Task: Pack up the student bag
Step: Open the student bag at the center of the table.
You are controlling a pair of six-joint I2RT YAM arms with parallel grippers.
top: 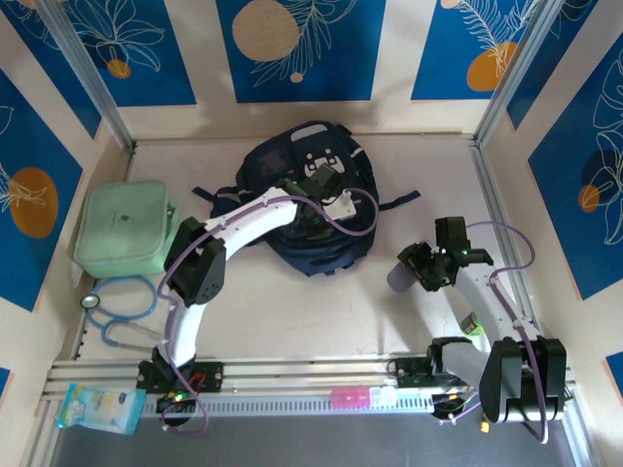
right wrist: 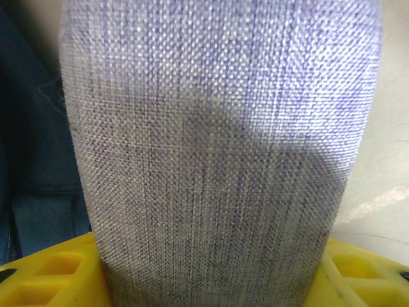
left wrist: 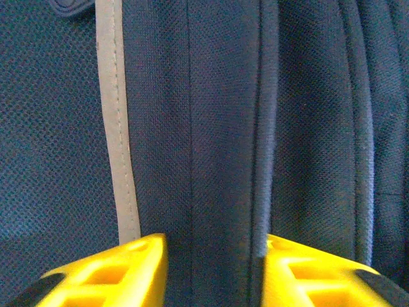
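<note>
The navy-blue student bag (top: 292, 165) lies flat at the back middle of the table. My left gripper (top: 318, 216) reaches onto its front. In the left wrist view the yellow fingers (left wrist: 128, 268) stand either side of a raised fold of the student bag's fabric (left wrist: 217, 128) beside a thin light stripe (left wrist: 115, 128), and my left gripper (left wrist: 211, 246) is open around that fold. To the bag's right, my right gripper (top: 421, 269) holds a grey-lilac woven pouch (top: 400, 277) just above the table. The woven pouch (right wrist: 217, 128) sits between the jaws of my right gripper (right wrist: 211, 256); the student bag (right wrist: 38, 160) shows at the left.
A pale mint-green zip case (top: 127, 229) lies at the left wall, with a stethoscope (top: 122, 306) in front of it. A light-blue packet (top: 97, 407) and a pink item (top: 350, 397) lie on the front rail. A small green object (top: 472, 323) sits by the right arm.
</note>
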